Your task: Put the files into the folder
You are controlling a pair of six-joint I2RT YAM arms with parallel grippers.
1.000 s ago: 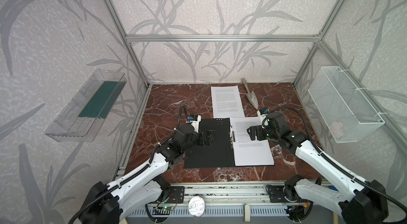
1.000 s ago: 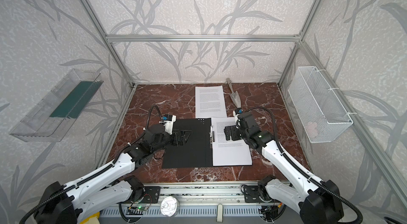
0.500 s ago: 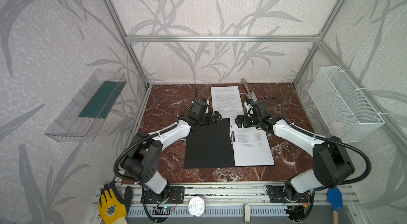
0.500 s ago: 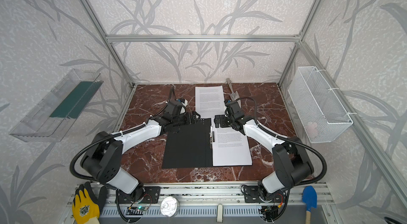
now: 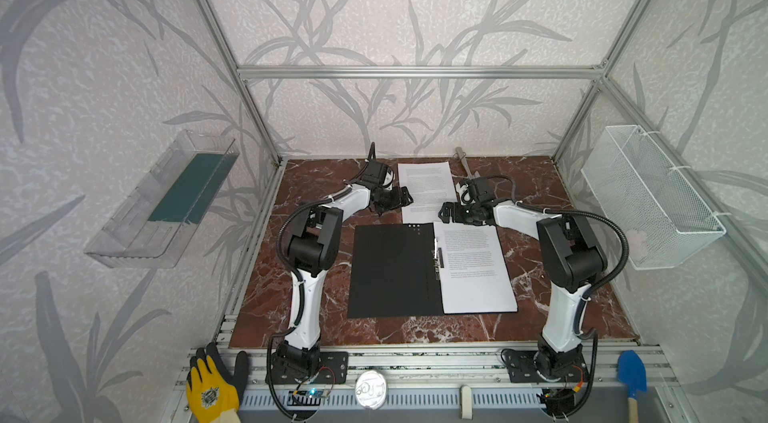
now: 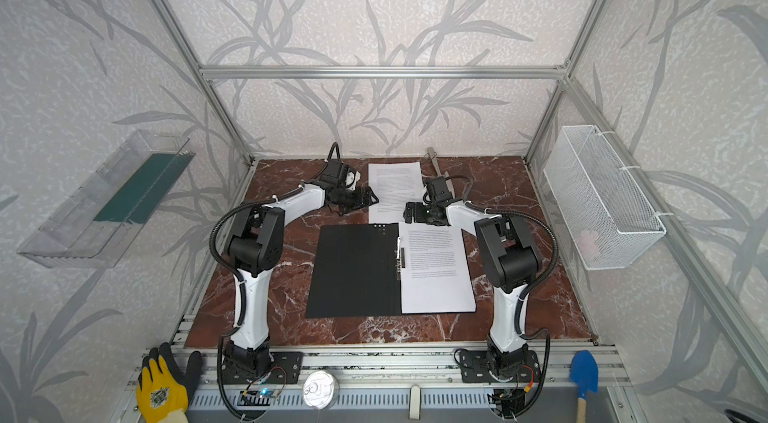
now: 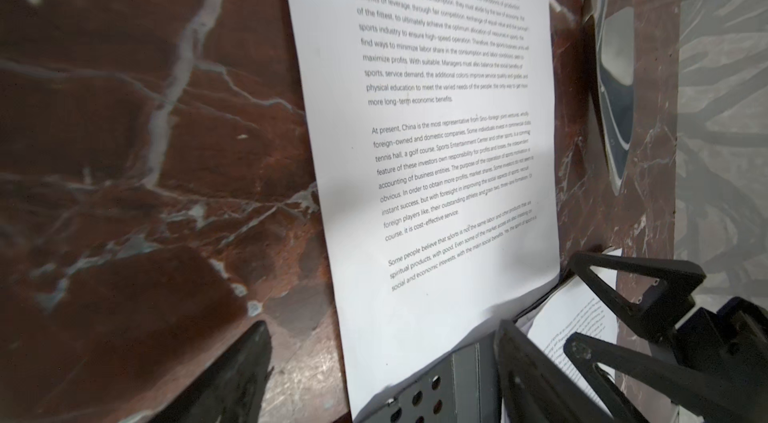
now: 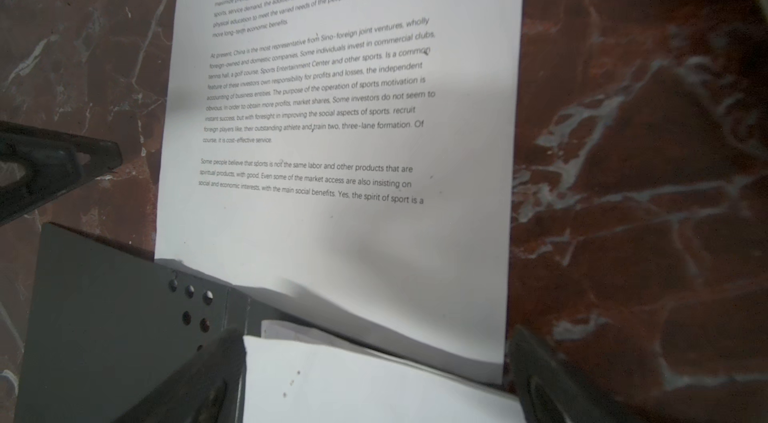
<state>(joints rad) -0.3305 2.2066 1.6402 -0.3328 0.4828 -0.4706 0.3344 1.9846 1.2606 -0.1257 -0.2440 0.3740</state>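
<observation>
Soft, even light; clear top views, patchy wrist focus.
We find both top views bright and low in shadow, with the marble table (image 5: 536, 308) carrying only faint shade beside the arms. In the left wrist view the sheet (image 7: 415, 150) reads crisp at 9 o'clock and smears toward 3 o'clock, and glare whitens the metal blade (image 7: 619, 46) at 2 o'clock. In the right wrist view the right gripper (image 8: 376, 337) shows blurred fingers (image 8: 195, 375) at 6 o'clock.

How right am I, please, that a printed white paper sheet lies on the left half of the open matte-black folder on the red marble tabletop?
No: in both top views the printed white paper sheet lies on the right half of the open matte-black folder on the red marble tabletop.
</observation>
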